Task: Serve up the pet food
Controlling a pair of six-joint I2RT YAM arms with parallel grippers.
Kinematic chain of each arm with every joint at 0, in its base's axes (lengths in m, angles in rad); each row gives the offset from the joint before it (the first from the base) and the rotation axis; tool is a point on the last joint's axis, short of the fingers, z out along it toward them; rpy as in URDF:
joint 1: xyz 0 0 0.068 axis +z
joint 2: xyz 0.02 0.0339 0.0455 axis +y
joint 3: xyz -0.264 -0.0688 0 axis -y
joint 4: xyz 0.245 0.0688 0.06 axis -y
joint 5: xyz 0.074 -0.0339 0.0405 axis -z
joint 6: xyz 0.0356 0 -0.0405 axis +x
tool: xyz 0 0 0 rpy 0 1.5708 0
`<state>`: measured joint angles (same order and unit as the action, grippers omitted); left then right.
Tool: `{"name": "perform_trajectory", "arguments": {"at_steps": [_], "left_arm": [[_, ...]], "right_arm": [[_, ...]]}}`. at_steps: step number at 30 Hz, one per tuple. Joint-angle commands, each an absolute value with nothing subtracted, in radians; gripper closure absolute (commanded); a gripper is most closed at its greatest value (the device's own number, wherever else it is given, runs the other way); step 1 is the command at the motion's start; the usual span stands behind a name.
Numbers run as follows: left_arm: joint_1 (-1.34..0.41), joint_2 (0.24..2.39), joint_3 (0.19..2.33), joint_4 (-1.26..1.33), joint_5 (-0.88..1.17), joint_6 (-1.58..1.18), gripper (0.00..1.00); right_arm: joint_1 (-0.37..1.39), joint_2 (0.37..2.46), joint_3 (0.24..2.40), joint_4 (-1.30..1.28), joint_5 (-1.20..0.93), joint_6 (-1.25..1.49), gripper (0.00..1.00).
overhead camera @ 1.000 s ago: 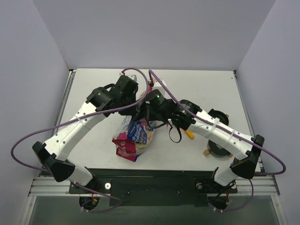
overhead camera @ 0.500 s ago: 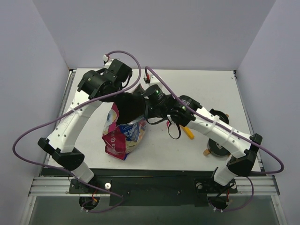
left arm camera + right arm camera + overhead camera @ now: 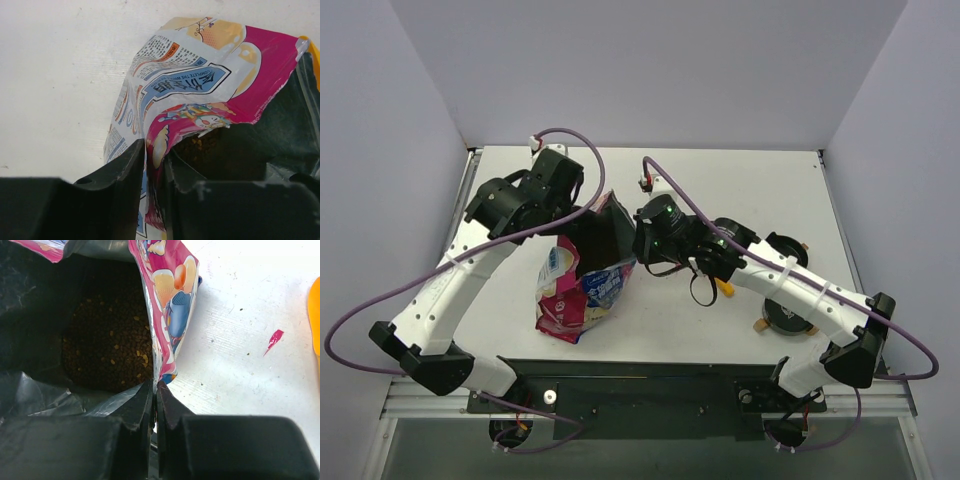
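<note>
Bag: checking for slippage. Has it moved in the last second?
Yes. The bag has shifted left, away from the bowl and toward the table's left edge.

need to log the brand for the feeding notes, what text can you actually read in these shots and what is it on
"COMPLETE THE ...": small capitals, upside down in the left wrist view, on the blue banner of the bag; the rest blurs.
Large white characters on that banner: upside down, unreadable.
Fine print and orange tag on the bag: too small.
Other views: nothing readable.
</note>
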<state>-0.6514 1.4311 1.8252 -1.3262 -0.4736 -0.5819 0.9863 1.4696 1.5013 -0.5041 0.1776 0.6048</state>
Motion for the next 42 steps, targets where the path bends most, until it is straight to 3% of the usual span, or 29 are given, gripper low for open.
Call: {"name": "perform_trajectory", "arguments": {"at_steps": [1, 6, 8, 11, 13, 20, 25, 26, 28, 31, 34, 35, 36, 39, 42], "left_arm": [[-0.644, 1.411, 1.816, -1.322, -0.443, -0.565, 0.6], [-0.644, 1.443, 1.816, -1.37, -0.46, -0.535, 0.53], [-0.644, 1.451, 1.828, -1.367, -0.453, -0.511, 0.6], [-0.644, 1.462, 1.88, -1.347, -0.402, -0.48, 0.88], [-0.646, 1.454, 1.899, -1.3, -0.332, -0.468, 0.97], [-0.658, 1.359, 1.775, -1.069, -0.06, -0.573, 1.0], [-0.66, 1.319, 1.697, -0.973, 0.04, -0.686, 1.0], [-0.661, 1.318, 1.689, -0.974, 0.043, -0.689, 1.0], [-0.663, 1.321, 1.7, -1.001, 0.016, -0.689, 1.0], [-0.663, 1.328, 1.748, -1.054, -0.043, -0.663, 1.0], [-0.66, 1.351, 1.798, -1.152, -0.15, -0.621, 1.0], [-0.66, 1.362, 1.821, -1.173, -0.17, -0.602, 1.0], [-0.655, 1.382, 1.83, -1.208, -0.208, -0.592, 0.99], [-0.647, 1.401, 1.832, -1.269, -0.316, -0.606, 0.63], [-0.617, 1.387, 1.783, -1.253, -0.322, -0.618, 0.56]], "right_arm": [[0.974, 1.424, 1.482, -0.525, 0.202, 0.598, 1.0], [0.974, 1.424, 1.497, -0.525, 0.195, 0.6, 1.0], [0.974, 1.422, 1.497, -0.525, 0.195, 0.598, 1.0], [0.973, 1.419, 1.48, -0.529, 0.219, 0.601, 1.0], [0.966, 1.411, 1.464, -0.543, 0.233, 0.597, 1.0], [0.925, 1.353, 1.387, -0.606, 0.227, 0.607, 1.0], [0.914, 1.4, 1.407, -0.629, 0.186, 0.684, 0.82], [0.911, 1.413, 1.422, -0.637, 0.169, 0.69, 0.71], [0.894, 1.449, 1.443, -0.649, 0.138, 0.712, 0.61], [0.871, 1.503, 1.486, -0.657, 0.112, 0.719, 0.58], [0.871, 1.534, 1.529, -0.644, 0.048, 0.71, 0.69], [0.877, 1.548, 1.551, -0.638, 0.032, 0.71, 0.94], [0.88, 1.552, 1.566, -0.631, 0.019, 0.712, 1.0], [0.916, 1.574, 1.632, -0.603, 0.018, 0.719, 1.0], [0.951, 1.569, 1.663, -0.572, 0.038, 0.719, 1.0]]}}
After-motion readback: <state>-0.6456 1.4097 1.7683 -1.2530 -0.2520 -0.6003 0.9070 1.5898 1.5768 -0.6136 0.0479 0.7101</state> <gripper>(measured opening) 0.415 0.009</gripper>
